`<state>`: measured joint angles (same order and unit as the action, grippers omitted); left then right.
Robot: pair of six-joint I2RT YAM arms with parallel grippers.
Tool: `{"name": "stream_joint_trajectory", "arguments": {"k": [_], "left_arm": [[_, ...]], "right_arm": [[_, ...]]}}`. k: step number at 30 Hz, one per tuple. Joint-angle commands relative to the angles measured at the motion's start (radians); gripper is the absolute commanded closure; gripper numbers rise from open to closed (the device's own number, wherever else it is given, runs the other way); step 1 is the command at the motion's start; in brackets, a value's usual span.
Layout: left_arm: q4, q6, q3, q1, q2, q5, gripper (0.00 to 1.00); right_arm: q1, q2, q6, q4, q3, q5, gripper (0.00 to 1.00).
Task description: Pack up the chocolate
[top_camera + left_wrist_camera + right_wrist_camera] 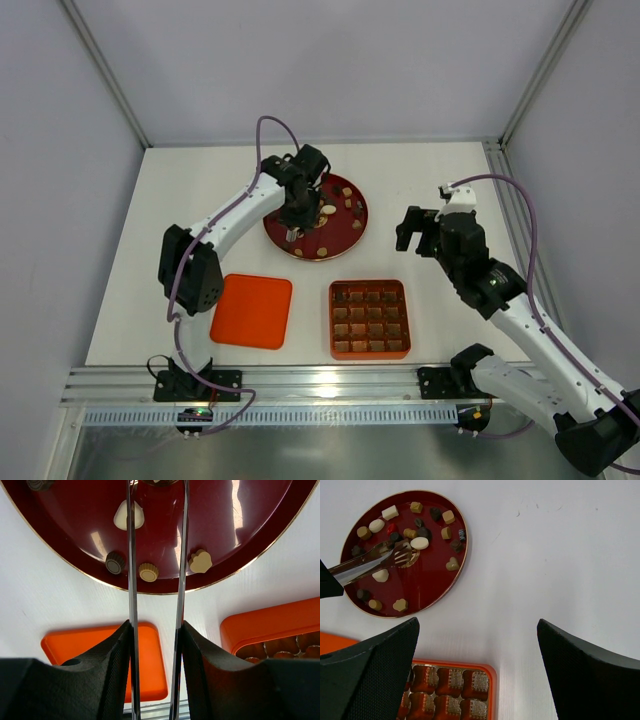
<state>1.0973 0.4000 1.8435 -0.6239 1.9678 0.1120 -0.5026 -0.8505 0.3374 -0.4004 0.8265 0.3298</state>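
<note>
Several cream, caramel and dark chocolate pieces (346, 190) lie on a round dark red plate (350, 240). My left gripper (297, 205) is over the plate's left part, shut on metal tongs (375, 560). The tong tips are slightly apart near the plate's middle, beside a cream oval piece (419, 543), and I see nothing between them. In the left wrist view the tong blades (131, 580) run out from between my fingers (115, 660) over the plate (225, 520), above small pieces (200, 561). My right gripper (418, 228) is open and empty, above bare table (477, 625).
An orange-red gridded tray (369, 285) stands at the front centre; its near corner shows in the right wrist view (492, 680). A flat orange-red lid (252, 310) lies to its left, also in the left wrist view (75, 640). A metal rail runs along the front edge.
</note>
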Motion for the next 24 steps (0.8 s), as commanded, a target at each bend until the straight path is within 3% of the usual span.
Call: {"name": "stream_joint_trajectory", "arguments": {"k": [1,24], "left_arm": [[-0.033,-0.007,0.023,0.006,0.0,-0.011,0.58],[0.004,-0.007,-0.02,0.006,-0.073,0.009,0.66]], "right_arm": [[-0.001,0.019,-0.014,0.005,0.008,0.022,0.0],[-0.001,0.027,-0.003,0.002,0.003,0.02,0.0]]}}
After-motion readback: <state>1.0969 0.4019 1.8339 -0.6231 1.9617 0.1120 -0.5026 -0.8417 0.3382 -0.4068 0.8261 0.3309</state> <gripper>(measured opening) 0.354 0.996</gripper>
